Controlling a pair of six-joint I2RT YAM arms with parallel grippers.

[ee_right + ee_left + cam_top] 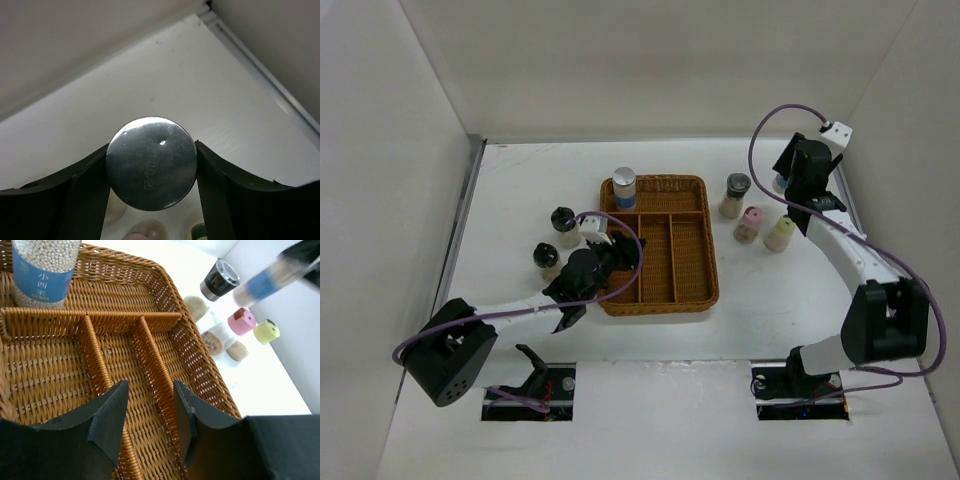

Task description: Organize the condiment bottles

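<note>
Right wrist: right tool (150,166) tight around silver-capped bottle (150,161) near wall edge (260,80); left tool (150,390) agape over wicker tray (201,359).

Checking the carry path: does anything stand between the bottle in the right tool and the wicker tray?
Yes. The black-capped bottle stands between the held silver-capped bottle and the wicker tray; a low carry would likely hit it.

Brown wicker tray (712,262) — pink cap (753,215), yellow cap (785,223)
</note>
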